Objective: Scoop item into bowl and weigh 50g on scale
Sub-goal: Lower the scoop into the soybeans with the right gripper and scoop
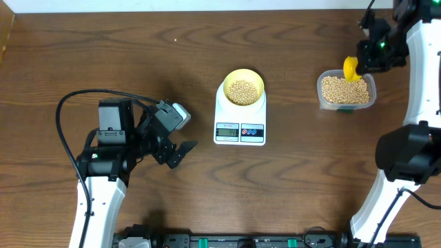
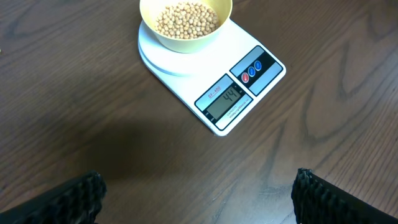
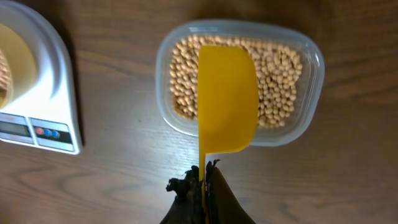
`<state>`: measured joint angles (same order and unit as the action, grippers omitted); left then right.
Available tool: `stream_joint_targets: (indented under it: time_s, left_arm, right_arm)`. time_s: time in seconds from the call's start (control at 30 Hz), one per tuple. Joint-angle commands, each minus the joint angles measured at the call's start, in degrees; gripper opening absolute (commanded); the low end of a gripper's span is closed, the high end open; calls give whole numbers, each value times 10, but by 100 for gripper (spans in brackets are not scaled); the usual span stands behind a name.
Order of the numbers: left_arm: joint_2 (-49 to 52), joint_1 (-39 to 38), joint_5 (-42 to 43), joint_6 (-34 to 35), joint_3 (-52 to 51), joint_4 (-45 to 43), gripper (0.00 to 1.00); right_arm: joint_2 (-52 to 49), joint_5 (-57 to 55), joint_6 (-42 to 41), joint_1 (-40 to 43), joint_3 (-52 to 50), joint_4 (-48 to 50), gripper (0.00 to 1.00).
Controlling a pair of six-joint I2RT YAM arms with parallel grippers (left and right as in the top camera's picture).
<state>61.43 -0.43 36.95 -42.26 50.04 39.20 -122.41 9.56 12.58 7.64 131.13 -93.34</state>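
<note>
The pale yellow bowl (image 1: 242, 88) holds tan beans (image 2: 185, 18) and stands on the white scale (image 1: 240, 128). The scale's display (image 2: 225, 99) reads 44 in the left wrist view. More beans (image 3: 273, 74) fill the clear tub (image 1: 346, 90) at the right. My right gripper (image 3: 205, 177) is shut on the handle of the bright yellow scoop (image 3: 227, 99), held over the tub; the scoop looks empty. My left gripper (image 1: 180, 153) is open and empty, well above the table left of the scale.
The scale's three round buttons (image 2: 250, 71) face the front edge. The bowl (image 3: 11, 62) and scale (image 3: 46, 93) show at the left edge of the right wrist view. The left arm's cable (image 1: 65, 110) loops over the table at the left.
</note>
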Motion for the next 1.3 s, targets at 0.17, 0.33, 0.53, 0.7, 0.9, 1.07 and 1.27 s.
stream_joint_targets:
  time_s: [0.17, 0.33, 0.53, 0.7, 0.9, 1.07, 1.27]
  left_arm:
    - [3, 3, -2, -3, -2, 2, 98]
    - [3, 2, -2, -3, -2, 2, 98]
    - [3, 3, -2, -3, -2, 2, 97]
    - [3, 3, -2, -3, -2, 2, 98]
    - [3, 2, -2, -3, -2, 2, 97]
    - [3, 2, -2, -3, -2, 2, 98]
    - [3, 3, -2, -3, -2, 2, 97]
  right_arm:
    - [13, -15, 12, -2, -78, 20, 1]
    - [13, -14, 11, -6, -132, 56, 1]
    - [13, 16, 12, -11, -183, 109, 1]
    - [13, 45, 7, -11, -212, 137, 1]
    - [13, 67, -1, -9, -222, 147, 1]
    - [13, 73, -1, 8, -221, 141, 1]
    - [15, 154, -1, 54, -215, 141, 1]
